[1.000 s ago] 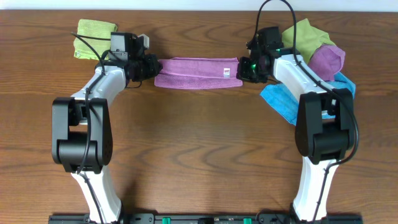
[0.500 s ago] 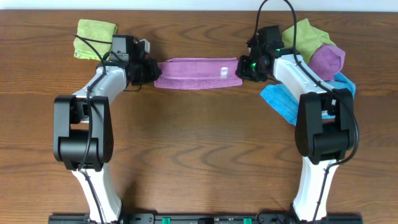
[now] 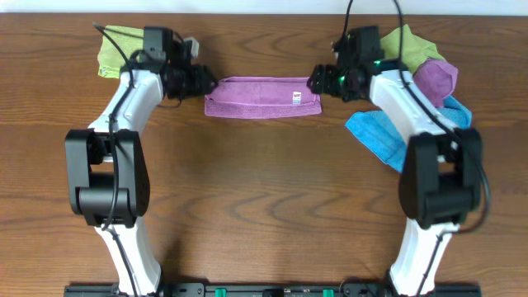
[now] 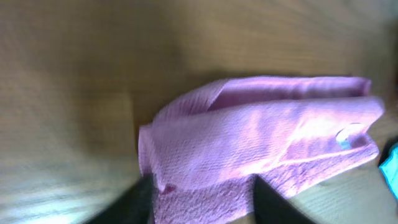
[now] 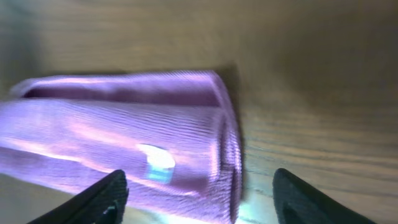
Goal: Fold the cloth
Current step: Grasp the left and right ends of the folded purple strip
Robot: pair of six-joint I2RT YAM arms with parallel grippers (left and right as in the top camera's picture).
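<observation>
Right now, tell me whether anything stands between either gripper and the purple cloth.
Nothing visible does. The left gripper and right gripper sit at opposite ends of the purple cloth, jaws open.

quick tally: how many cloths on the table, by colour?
Purple: 2 - folded purple cloth, bunched purple cloth
Green: 2 - left green cloth, right green cloth
Blue: 1 - blue cloth
Total: 5

White arm links (image 3: 130,95), black joints (image 3: 103,177), thin black cables (image 3: 349,16), green light (image 3: 340,80) at right wrist
</observation>
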